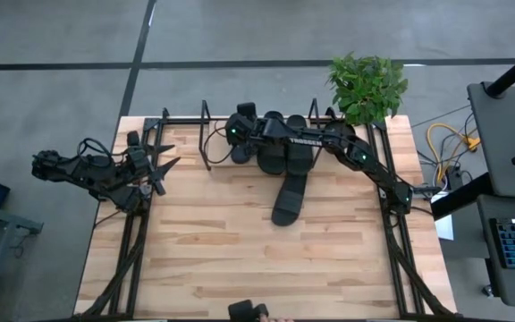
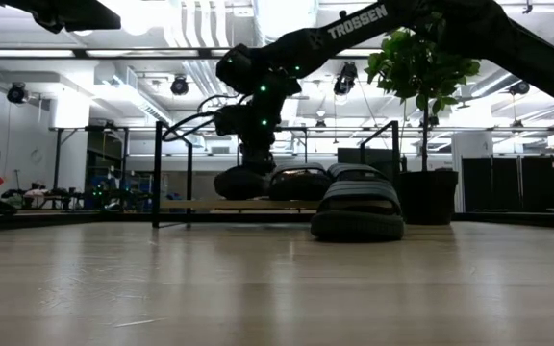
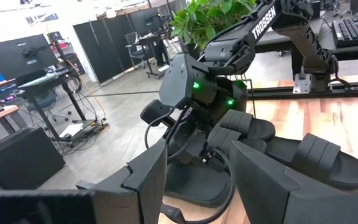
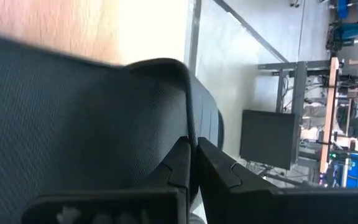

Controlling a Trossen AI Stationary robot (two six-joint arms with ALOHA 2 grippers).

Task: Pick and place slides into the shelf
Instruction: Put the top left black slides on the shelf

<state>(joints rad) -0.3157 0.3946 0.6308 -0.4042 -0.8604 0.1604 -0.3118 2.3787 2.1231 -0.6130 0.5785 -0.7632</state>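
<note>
Four black slides are in view. Three of them sit side by side on the shelf (image 1: 186,143) at the far edge of the desk (image 1: 240,259). The fourth slide (image 1: 289,199) lies alone on the desk in front of the shelf, tilted, with its heel close to the shelf board.

My right tool (image 1: 239,134) is stretched across the shelf to the leftmost slide (image 1: 242,149), and the fingers are nearly together, pinching the thin edge of this slide (image 4: 104,124). In the low view the slide (image 2: 242,182) hangs under the tool at the level of the shelf board, beside the second one (image 2: 299,183); whether it touches the board, I cannot tell.

My left tool (image 1: 155,170) waits at the left edge of the desk, well apart from the shelf, with its fingers (image 3: 145,180) partly open and nothing between them.

A green plant (image 1: 367,85) stands at the far right corner, just beside the shelf.
</note>
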